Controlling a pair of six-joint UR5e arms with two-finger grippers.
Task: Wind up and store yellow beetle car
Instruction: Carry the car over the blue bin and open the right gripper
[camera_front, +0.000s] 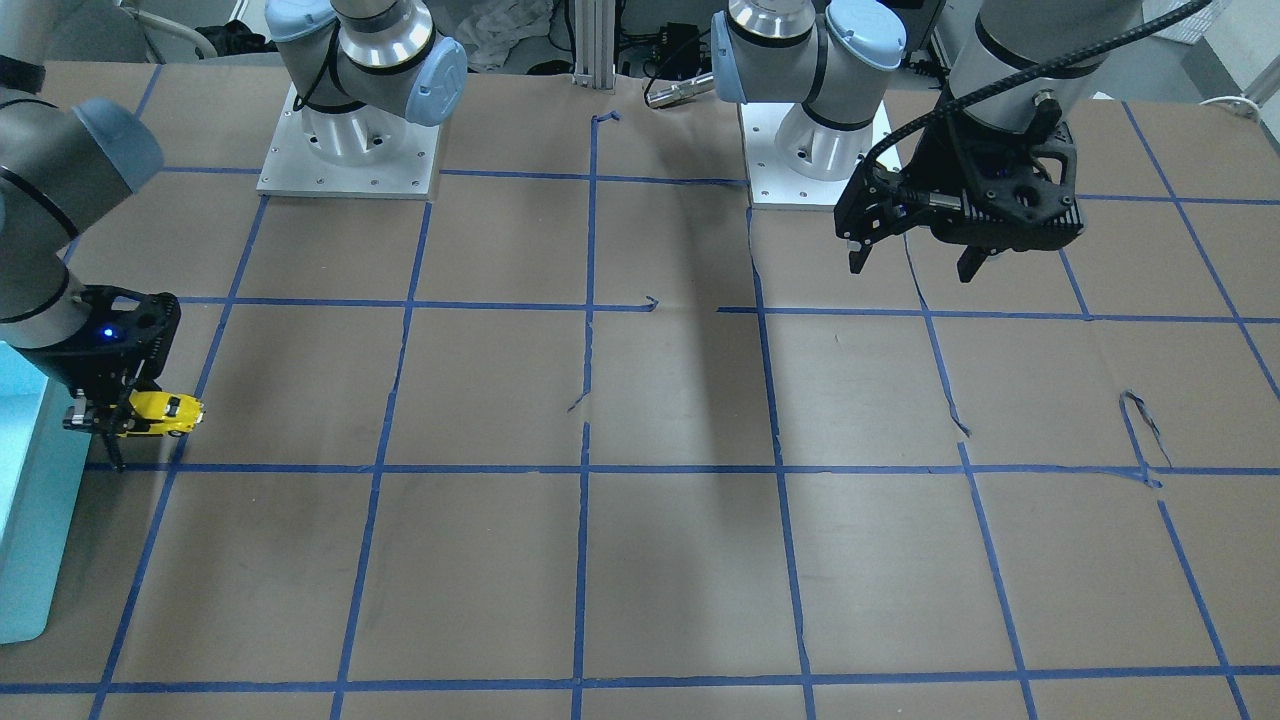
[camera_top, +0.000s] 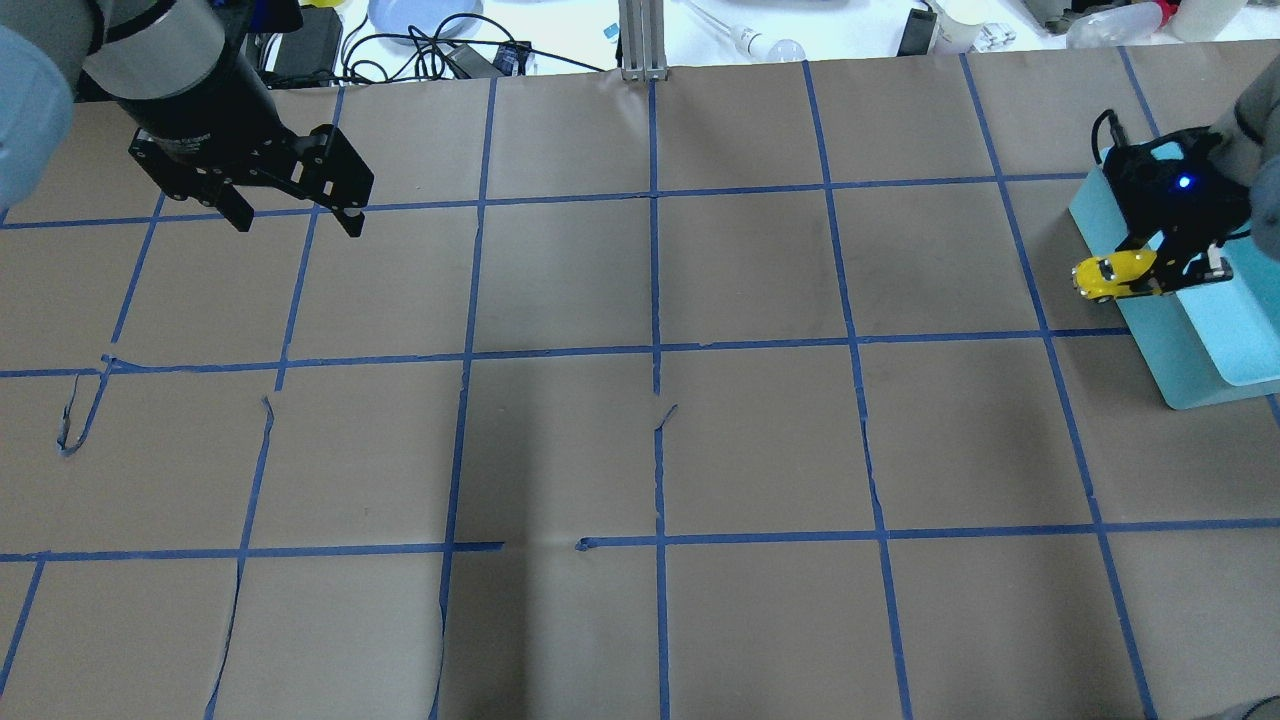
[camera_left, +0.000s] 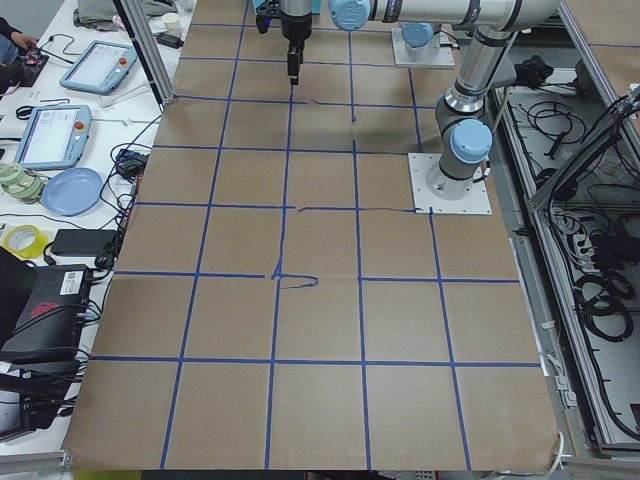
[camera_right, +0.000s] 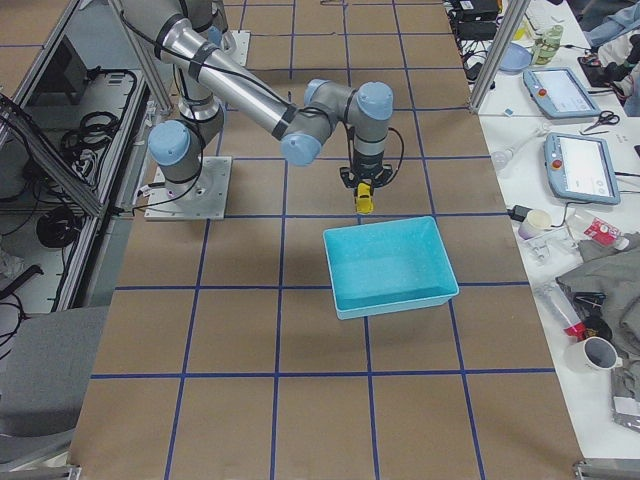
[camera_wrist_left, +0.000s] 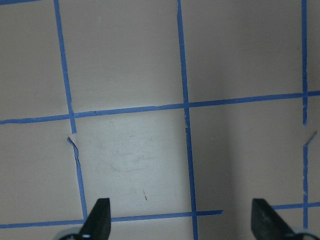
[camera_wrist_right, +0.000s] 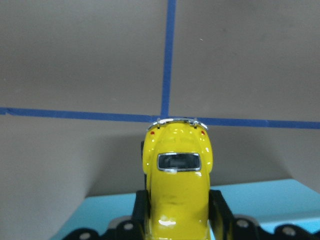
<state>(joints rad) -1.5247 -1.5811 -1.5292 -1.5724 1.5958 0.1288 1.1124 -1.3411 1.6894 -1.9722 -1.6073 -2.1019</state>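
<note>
The yellow beetle car (camera_front: 168, 412) is clamped between the fingers of my right gripper (camera_front: 118, 428), held in the air at the rim of the teal bin (camera_top: 1180, 350). In the overhead view the car (camera_top: 1108, 275) sticks out of the gripper (camera_top: 1150, 275) over the bin's left edge. The right wrist view shows the car (camera_wrist_right: 176, 185) from behind, with the bin's rim (camera_wrist_right: 260, 200) below it. In the exterior right view the car (camera_right: 365, 198) hangs just beyond the bin's far wall (camera_right: 380, 232). My left gripper (camera_top: 297, 222) is open and empty, high over the table's far left (camera_wrist_left: 182, 220).
The table is brown paper with a blue tape grid (camera_top: 655, 350). The teal bin (camera_front: 25, 520) stands at the robot's right end of the table. Both arm bases (camera_front: 348, 150) are bolted along the robot's edge. Cables and clutter lie beyond the far edge (camera_top: 440, 40).
</note>
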